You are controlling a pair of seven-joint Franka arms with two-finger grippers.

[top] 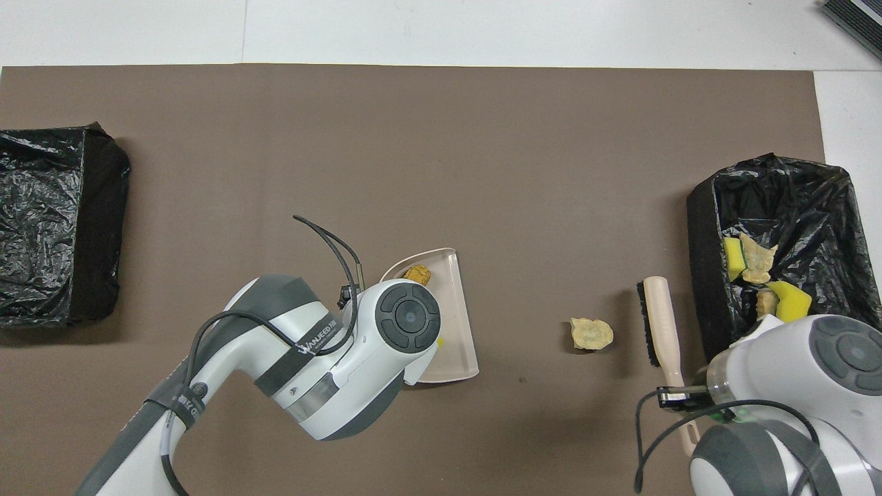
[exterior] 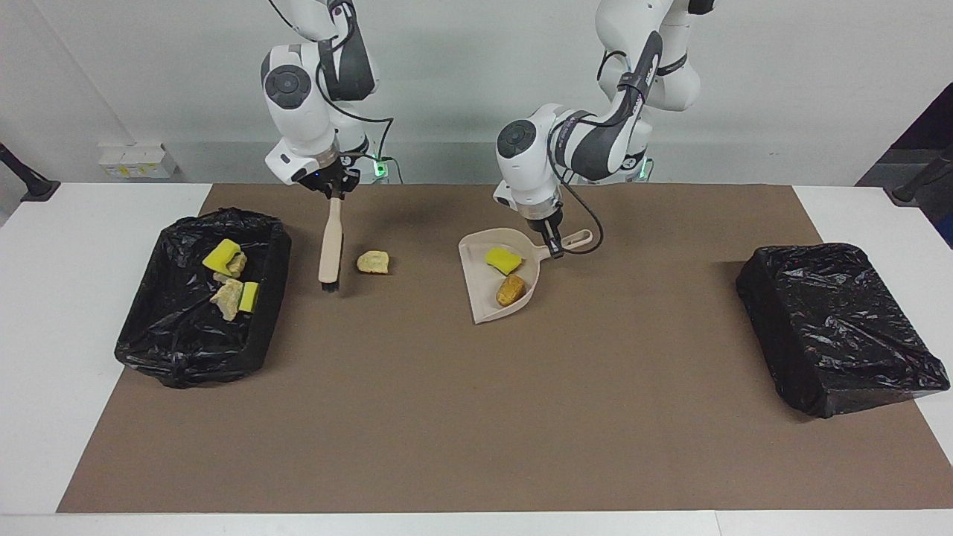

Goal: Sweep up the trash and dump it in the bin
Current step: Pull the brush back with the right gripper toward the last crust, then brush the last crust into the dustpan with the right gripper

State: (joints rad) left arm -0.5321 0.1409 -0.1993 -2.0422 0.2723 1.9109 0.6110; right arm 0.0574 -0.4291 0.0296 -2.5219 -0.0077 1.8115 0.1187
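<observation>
Setting: a white desk (exterior: 97, 223) under a brown mat (exterior: 476, 417), plain pale wall at the robots' end, a black-lined bin at each end of the desk.
Right end effector (exterior: 333, 192): clamped shut on the handle of the brush (exterior: 330, 249), bristles down at the mat, still moving between the loose scrap and the filled bin (exterior: 149, 350), so a stroke toward the dustpan would catch the scrap.
Loose scrap: a pale beige chunk (exterior: 373, 262) lay alone on the mat, just beside the brush head, well apart from the dustpan.
Left end effector (exterior: 555, 249): closed on the dustpan's handle, holding the dustpan (exterior: 476, 257) with its open lip turned toward the chunk, ready to receive.
Dustpan load: a yellow sponge piece (exterior: 503, 260) and a brown lump (exterior: 510, 290) sat inside; whether the lip touched the mat I couldn't quite say.
Filled bin: at the right arm's end, several yellow and beige scraps (exterior: 227, 279) already in it.
Other bin (exterior: 834, 327): at the left arm's end, nothing showing inside.
Progress: most trash binned, two pieces waiting in the pan, one left to sweep, by my reckoning.
</observation>
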